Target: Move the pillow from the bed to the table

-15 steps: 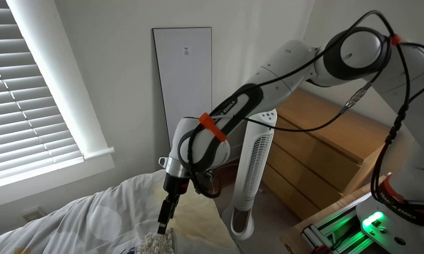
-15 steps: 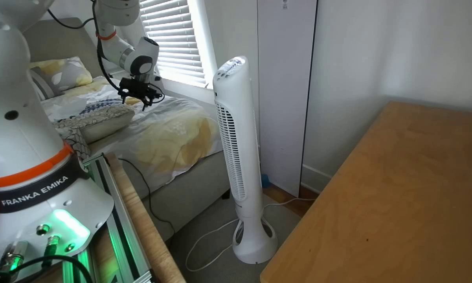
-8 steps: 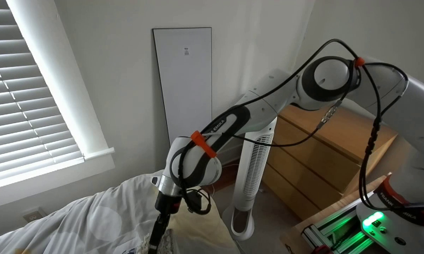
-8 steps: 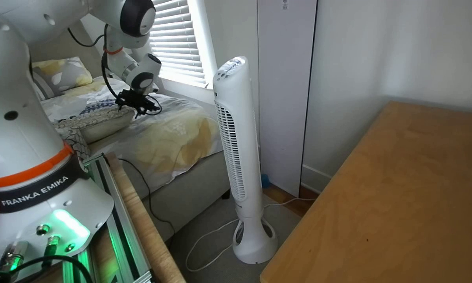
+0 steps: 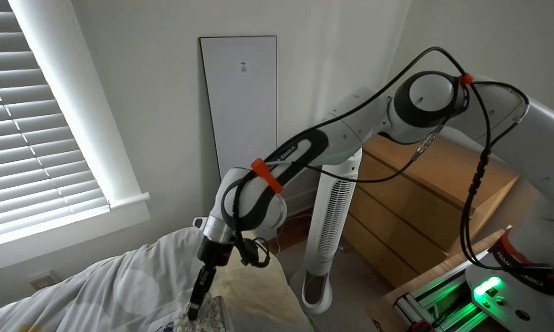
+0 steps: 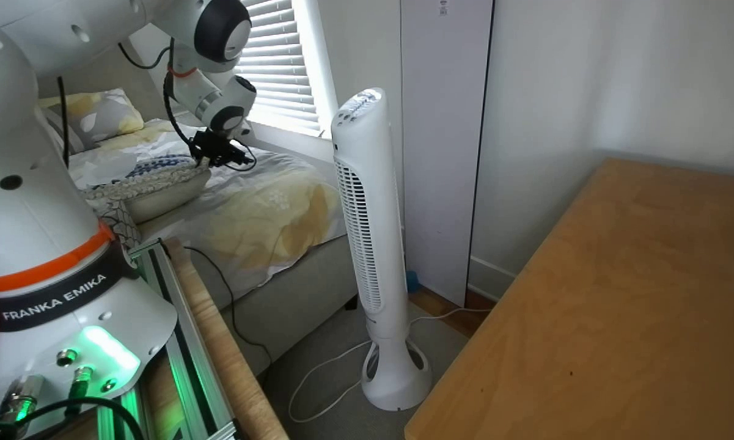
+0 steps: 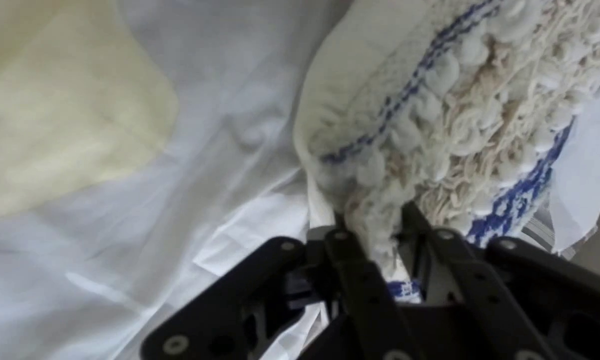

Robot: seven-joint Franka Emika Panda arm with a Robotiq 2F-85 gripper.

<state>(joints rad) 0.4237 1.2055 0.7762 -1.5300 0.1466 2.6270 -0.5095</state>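
Hand (image 7: 374, 222) with two fingers (image 7: 352, 270) pinches one pillow (image 7: 459, 125) on one bed (image 6: 305, 296).

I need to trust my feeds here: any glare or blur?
Wrist view: slightly soft, the knit of the pillow blurring near the gripper; both exterior views: the robot's green light flares; in an exterior view, the window blinds glow brightly.

Both exterior views are rather dim; daylight comes through the bright blinds (image 5: 37, 138). The base light (image 6: 111, 348) glares green, almost white in its middle. The front of the table (image 5: 396, 214) lies in shade. In the wrist view, the pillow (image 7: 469, 115) is slightly blurred.
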